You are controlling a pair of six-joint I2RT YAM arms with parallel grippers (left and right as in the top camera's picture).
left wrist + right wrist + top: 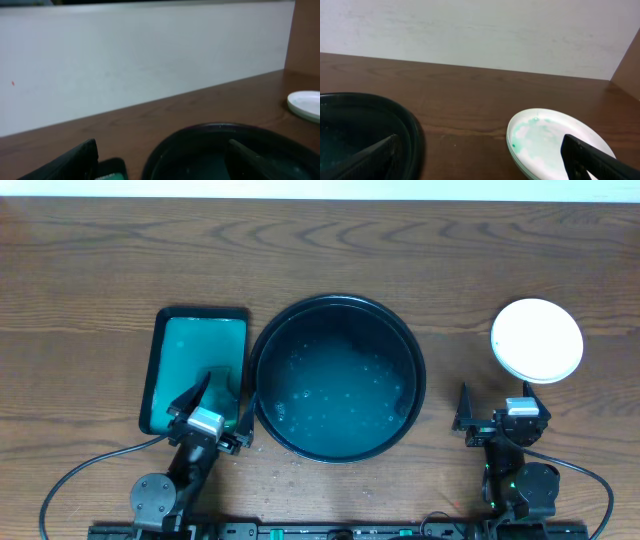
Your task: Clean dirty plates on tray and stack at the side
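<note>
Both claws stand wide apart, gripping nothing. The left claw (220, 404) hangs over the near end of the green tray (190, 345), just beside the black tray (340, 380) at mid-tabletop (90, 260). The right claw (497, 408) sits near the plates (537, 340), stacked at the right, well apart from the black tray. There's a faint green smear on top; how many are stacked is hard to say.

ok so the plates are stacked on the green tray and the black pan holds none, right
No: overhead, the plates sit stacked on the bare table right of the black pan, not on the green tray. The pan does hold none.
</note>
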